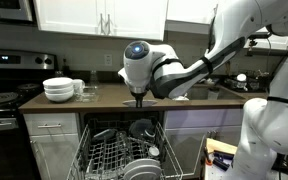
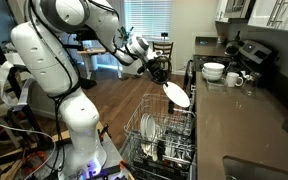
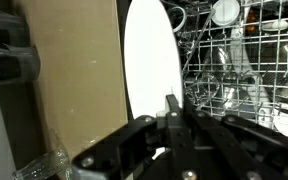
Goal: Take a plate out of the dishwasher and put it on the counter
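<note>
Just one plate (image 3: 149, 55) in one claw (image 3: 172, 104)

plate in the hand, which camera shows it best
The wrist view: the plate fills the middle of the frame, white, pinched at its rim by the hand. In an exterior view it is small and tilted above the dishwasher; in the other exterior view I see it nearly edge-on under the hand.

Dim indoor light, bright window (image 2: 149, 30) behind; wrist view blurred, plate (image 3: 149, 60) overexposed.

Glossy plate (image 3: 149, 60), matt counter (image 1: 114, 98), wire-racked dishwasher (image 1: 119, 155).
</note>
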Available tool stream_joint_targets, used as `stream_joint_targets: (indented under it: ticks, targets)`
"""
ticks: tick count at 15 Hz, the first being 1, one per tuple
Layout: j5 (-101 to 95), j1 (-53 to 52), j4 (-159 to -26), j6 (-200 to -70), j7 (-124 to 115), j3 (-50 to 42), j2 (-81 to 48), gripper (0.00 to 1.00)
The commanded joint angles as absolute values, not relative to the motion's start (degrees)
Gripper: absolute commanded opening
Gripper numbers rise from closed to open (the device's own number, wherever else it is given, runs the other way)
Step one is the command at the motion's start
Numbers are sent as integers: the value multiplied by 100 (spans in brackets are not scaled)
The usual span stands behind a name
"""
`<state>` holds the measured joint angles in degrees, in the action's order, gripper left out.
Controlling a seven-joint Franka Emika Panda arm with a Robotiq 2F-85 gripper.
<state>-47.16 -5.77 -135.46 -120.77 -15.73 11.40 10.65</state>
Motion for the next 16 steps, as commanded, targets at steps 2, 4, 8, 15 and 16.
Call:
stream_joint_targets:
  ticks: [2, 4, 8, 15, 16]
  targets:
    - [-5285, -559, -13515, -11947, -2050, 1090, 1038, 2]
    - [-5467, -537, -13529, -11976, -2210, 1030, 999, 2]
    - [-5229, -588, -13570, -12065, -2080, 915, 955, 6]
    - [-5577, -493, -13579, -12199, -2282, 799, 738, 2]
    - [-5663, -485, -13574, -12203, -2321, 771, 702, 2]
